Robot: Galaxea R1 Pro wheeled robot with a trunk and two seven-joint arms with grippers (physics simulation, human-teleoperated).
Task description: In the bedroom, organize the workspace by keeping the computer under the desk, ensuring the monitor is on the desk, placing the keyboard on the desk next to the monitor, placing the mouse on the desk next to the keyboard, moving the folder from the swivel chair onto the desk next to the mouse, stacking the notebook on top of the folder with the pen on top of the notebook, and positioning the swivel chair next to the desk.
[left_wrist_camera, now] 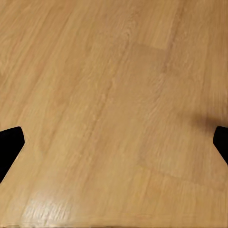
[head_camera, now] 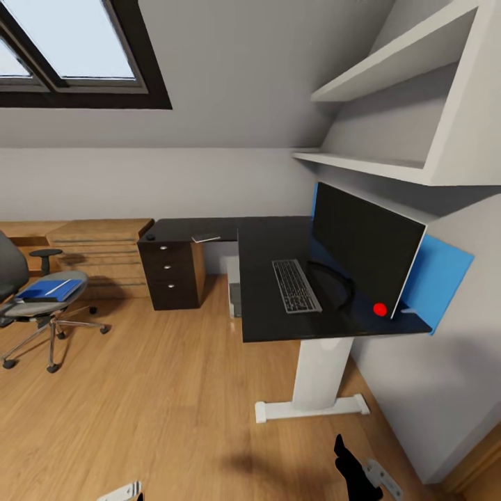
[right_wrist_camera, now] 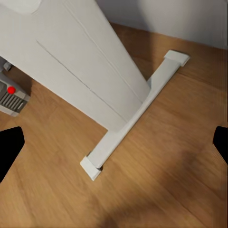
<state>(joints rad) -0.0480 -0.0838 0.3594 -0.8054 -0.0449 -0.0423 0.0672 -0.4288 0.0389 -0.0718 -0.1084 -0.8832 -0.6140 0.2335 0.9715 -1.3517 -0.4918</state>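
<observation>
The black-topped desk (head_camera: 268, 278) stands against the right wall with the monitor (head_camera: 362, 243) on it and the keyboard (head_camera: 296, 285) lying just in front of the screen. A thin grey notebook (head_camera: 206, 238) and a small black mouse (head_camera: 149, 237) rest on the far wing. The computer (head_camera: 235, 299) sits on the floor under the desk, its red-dotted end (right_wrist_camera: 12, 95) beside the white leg (right_wrist_camera: 80, 61). At the left, the blue folder (head_camera: 49, 289) lies on the swivel chair (head_camera: 42, 306). The pen is on the folder. Both the left gripper (left_wrist_camera: 114, 142) and the right gripper (right_wrist_camera: 114, 147) hang open over the floor.
A black drawer unit (head_camera: 170, 271) stands under the far wing, with low wooden cabinets (head_camera: 97, 250) beyond it. White shelves (head_camera: 390, 104) jut out above the monitor. The desk leg's foot (head_camera: 309, 407) lies just ahead of my right arm (head_camera: 355, 473). Open plank floor (head_camera: 153, 390) separates me from the chair.
</observation>
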